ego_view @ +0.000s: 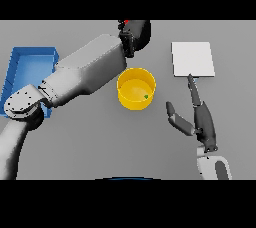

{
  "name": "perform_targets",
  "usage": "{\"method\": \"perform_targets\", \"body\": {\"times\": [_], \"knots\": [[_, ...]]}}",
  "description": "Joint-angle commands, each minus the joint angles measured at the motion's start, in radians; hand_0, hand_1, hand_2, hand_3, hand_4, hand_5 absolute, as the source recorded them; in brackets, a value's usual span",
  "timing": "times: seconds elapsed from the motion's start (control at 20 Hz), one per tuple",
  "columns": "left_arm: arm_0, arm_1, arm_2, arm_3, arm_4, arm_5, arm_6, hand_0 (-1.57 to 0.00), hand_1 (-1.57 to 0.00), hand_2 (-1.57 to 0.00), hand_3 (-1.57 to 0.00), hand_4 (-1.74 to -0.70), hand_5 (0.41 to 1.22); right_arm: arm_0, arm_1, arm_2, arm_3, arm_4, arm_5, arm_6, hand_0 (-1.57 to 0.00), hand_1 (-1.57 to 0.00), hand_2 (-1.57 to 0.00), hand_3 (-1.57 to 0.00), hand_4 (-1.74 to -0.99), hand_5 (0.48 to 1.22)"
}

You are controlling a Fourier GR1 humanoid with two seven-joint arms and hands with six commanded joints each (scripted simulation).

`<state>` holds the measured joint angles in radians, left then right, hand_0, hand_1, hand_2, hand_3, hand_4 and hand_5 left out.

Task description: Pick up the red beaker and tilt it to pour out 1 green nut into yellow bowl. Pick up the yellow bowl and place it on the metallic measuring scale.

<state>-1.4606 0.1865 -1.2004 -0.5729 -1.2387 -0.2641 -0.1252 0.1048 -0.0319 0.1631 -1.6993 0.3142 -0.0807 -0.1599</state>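
Note:
A yellow bowl (pixel 135 88) stands at the table's middle with a small green nut (pixel 146 97) inside near its right wall. Just behind it my left hand (pixel 134 34) sits at the far edge, curled round the red beaker (pixel 126 22), of which only a red sliver shows above the hand. The scale (pixel 193 59) is a pale square plate at the right rear. My right hand (pixel 199 117) lies open to the right of the bowl, fingers straight, one fingertip reaching the scale's front edge, thumb spread toward the bowl.
A blue bin (pixel 29 67) stands at the left, partly covered by my left forearm (pixel 85 72), which crosses the table diagonally from the lower left.

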Motion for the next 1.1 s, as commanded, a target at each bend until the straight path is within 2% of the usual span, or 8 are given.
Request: {"method": "perform_targets", "body": {"times": [0.0,0.05,0.15,0.2,0.3,0.45,0.65,1.05], "knots": [[-0.024,0.014,0.023,0.021,0.021,0.013,-0.012,-1.57,-1.57,-1.57,-1.57,-1.73,1.221,0.004,-0.001,0.007,-0.007,0.013,-0.002,0.005,0.0,0.0,0.0,0.0,-1.03,0.682],[-0.047,0.023,0.049,0.04,0.046,0.022,-0.017,-1.57,-1.57,-1.57,-1.57,-1.73,1.221,-0.004,-0.005,0.002,0.006,0.017,-0.006,0.014,0.0,0.0,0.0,0.0,-1.023,0.682],[-0.088,0.038,0.103,0.083,0.094,0.019,0.004,-1.57,-1.57,-1.57,-1.02,-1.73,1.221,-0.011,0.004,0.006,0.014,0.013,-0.005,0.015,0.0,0.0,0.0,0.0,-1.028,0.68],[-0.102,0.056,0.14,0.115,0.129,0.054,-0.009,-1.57,-1.57,-1.57,-1.13,-1.73,1.221,-0.005,-0.001,0.006,0.004,0.017,-0.005,0.016,0.0,0.0,0.0,0.0,-1.018,0.68],[-0.136,0.083,0.226,0.183,0.215,0.041,-0.009,-1.57,-1.57,-1.57,-1.29,-1.73,1.221,0.0,-0.001,0.002,-0.003,-0.001,0.001,0.007,0.0,0.0,0.0,0.0,-1.001,0.683],[-0.153,0.13,0.37,0.268,0.358,0.041,0.075,-1.57,-1.57,-1.57,-1.43,-1.73,1.221,-0.001,0.001,0.001,0.011,0.005,-0.006,-0.009,0.0,0.0,0.0,0.0,-0.99,0.672],[-0.121,0.254,0.539,0.332,0.551,0.113,0.161,-1.57,-1.57,-1.57,-1.45,-1.74,1.221,-0.025,0.013,-0.005,0.025,-0.026,0.005,0.007,0.0,0.0,0.0,0.0,-1.004,0.668],[0.147,0.432,0.757,0.307,0.904,0.329,0.307,-1.57,-1.57,-1.57,-1.44,-1.74,1.221,-0.03,0.013,0.005,0.031,-0.015,0.006,0.025,0.0,0.0,0.0,0.0,-1.057,0.652]]}}
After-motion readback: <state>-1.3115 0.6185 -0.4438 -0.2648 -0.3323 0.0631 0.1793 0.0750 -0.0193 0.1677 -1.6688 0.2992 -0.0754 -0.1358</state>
